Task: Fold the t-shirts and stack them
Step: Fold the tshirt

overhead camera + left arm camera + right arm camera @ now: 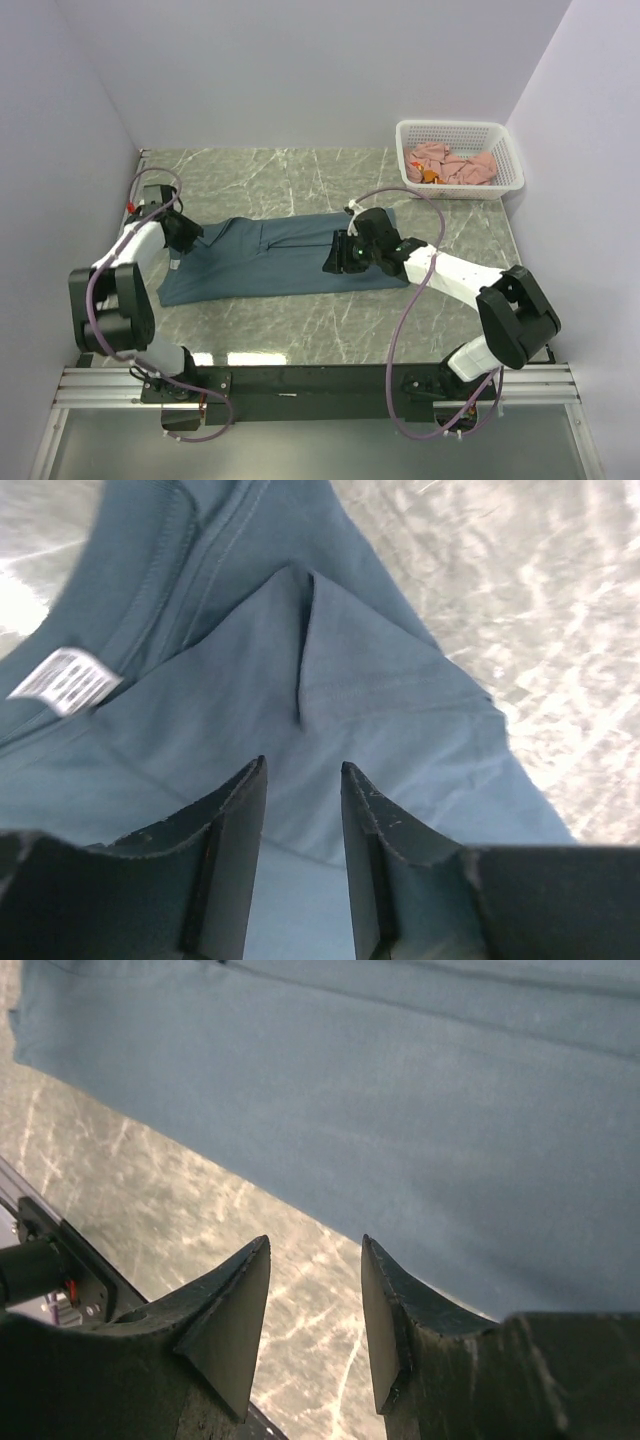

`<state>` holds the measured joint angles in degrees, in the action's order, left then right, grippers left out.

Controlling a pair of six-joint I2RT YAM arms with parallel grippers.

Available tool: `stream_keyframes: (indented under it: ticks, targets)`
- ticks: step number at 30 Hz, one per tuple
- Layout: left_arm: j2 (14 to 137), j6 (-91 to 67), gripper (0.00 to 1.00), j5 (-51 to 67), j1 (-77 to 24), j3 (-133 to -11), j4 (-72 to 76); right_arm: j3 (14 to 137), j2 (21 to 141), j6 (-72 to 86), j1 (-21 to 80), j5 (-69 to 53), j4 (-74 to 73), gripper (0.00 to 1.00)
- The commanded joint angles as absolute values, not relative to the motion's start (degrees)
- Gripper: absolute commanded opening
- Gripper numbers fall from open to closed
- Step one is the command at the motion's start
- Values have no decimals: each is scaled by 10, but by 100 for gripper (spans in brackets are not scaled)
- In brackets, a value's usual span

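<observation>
While the slate-blue t-shirt (270, 262) lies as a long band across the middle of the worktop (300, 180), the left jaws hover over its collar end at the left, apart, with no cloth between them. At the band's right end the right jaws are open and empty too. I judge this shirt half folded; next, one end must be pinched and carried over the other. The pink t-shirts (450, 163) wait in the basket (512, 165), upper right.
</observation>
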<state>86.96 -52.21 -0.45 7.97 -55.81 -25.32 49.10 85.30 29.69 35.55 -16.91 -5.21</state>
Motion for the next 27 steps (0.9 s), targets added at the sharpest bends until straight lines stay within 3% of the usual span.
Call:
stream_keyframes:
  ticks: [1, 18, 21, 22, 27]
  targets:
    - [911, -507, 41, 14, 74, -600, -221, 469, 818, 291, 355, -158, -50, 49]
    - [1020, -499, 41, 2, 58, -639, -215, 431, 808, 289, 354, -137, -46, 49]
    - [1015, -499, 34, 2, 55, -635, -215, 430, 808, 290, 353, -136, -45, 49]
    - [1012, -498, 26, 2, 55, -636, -216, 430, 808, 289, 354, -136, -46, 49]
    - [995, -483, 7, -16, 55, -648, -235, 429, 806, 290, 354, -136, -46, 49]
